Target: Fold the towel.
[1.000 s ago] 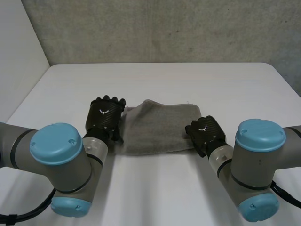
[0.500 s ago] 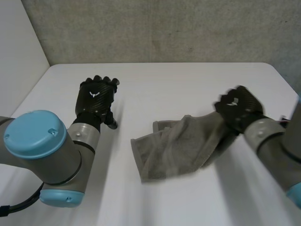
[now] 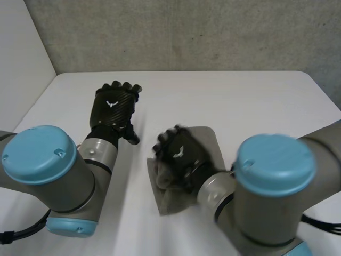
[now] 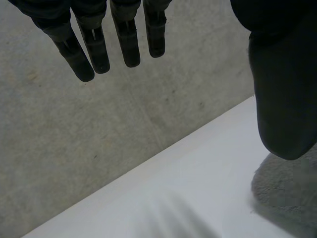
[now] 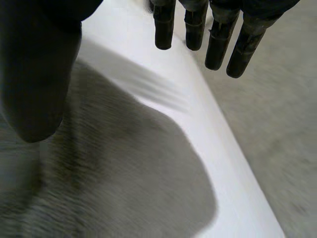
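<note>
A white table (image 3: 250,96) stands before a grey wall. Near its middle lies a grey towel (image 3: 213,144), apparently folded over once, unevenly. The right hand (image 3: 180,153) hovers over it, fingers straight, holding nothing. The left hand (image 3: 113,109) hangs beside it, spread and empty. Tidying likely remains.

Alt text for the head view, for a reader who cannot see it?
A crumpled grey terry towel lies on the white table, the robot's black right hand open over it. The black left hand, also open, is clear of the towel, beside it.
</note>
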Motion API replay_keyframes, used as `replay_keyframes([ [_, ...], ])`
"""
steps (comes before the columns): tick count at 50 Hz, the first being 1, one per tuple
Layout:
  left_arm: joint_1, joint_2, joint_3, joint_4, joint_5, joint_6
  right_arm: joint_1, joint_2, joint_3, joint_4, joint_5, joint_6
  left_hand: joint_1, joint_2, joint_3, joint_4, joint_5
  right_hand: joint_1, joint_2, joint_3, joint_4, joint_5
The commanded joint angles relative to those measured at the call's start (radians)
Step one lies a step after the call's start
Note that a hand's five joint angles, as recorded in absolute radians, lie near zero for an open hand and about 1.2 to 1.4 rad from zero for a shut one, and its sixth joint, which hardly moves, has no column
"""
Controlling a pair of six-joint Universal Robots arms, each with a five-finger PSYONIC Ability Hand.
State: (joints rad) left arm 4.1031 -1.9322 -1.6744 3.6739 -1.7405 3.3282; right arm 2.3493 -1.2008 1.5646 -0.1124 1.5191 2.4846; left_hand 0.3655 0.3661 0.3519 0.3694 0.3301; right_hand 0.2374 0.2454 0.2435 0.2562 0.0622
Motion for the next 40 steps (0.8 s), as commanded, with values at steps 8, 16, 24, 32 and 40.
replay_keyframes([
  [8,-0.104,-0.102,0.084,-0.014,0.025,-0.006,-0.263,-0.088,0.009,0.026,-0.051,0.286,-0.084,-0.085,-0.071,-0.088,-0.224,-0.063,-0.071,-0.069,-0.082,-0.062],
  [16,-0.161,-0.204,0.065,-0.014,0.03,0.0,-0.269,0.072,-0.008,0.043,-0.086,0.289,-0.084,-0.085,-0.071,-0.088,-0.224,-0.063,-0.071,-0.069,-0.082,-0.062],
  [24,-0.156,-0.251,0.038,-0.014,0.03,0.002,-0.269,0.139,-0.029,0.057,-0.088,0.293,-0.084,-0.085,-0.071,-0.088,-0.224,-0.063,-0.071,-0.069,-0.082,-0.062],
  [32,-0.147,-0.182,0.042,-0.043,0.029,0.005,-0.268,0.118,-0.099,0.12,-0.082,0.298,-0.087,-0.088,-0.074,-0.091,-0.226,-0.063,-0.071,-0.069,-0.082,-0.062],
  [40,-0.136,-0.03,0.108,-0.086,0.027,0.002,-0.274,-0.092,-0.17,0.146,-0.068,0.413,-0.105,-0.106,-0.091,-0.109,-0.244,-0.063,-0.071,-0.069,-0.082,-0.062],
])
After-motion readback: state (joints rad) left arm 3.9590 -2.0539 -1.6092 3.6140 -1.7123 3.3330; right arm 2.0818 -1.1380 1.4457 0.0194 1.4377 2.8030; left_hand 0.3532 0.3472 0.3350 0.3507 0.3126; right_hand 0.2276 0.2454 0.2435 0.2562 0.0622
